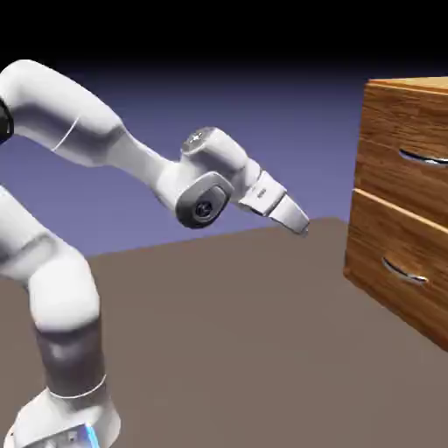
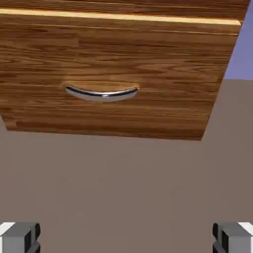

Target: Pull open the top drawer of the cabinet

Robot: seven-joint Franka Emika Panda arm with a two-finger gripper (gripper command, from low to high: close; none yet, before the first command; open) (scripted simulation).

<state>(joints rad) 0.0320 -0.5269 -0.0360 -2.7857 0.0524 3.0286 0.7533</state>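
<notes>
The top drawer (image 1: 404,159) sits flush in the cabinet (image 1: 385,229) at the exterior view's right edge, above the lower drawer (image 2: 113,74). The gripper (image 1: 300,223) hangs over the table (image 1: 227,332), well apart from it – fingers (image 2: 20,237) spread wide, holding nothing.

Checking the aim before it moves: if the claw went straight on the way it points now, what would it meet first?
Probably the lower drawer of the cabinet, near its handle, not the top drawer. The open claw points slightly downward, so depth is uncertain.
</notes>
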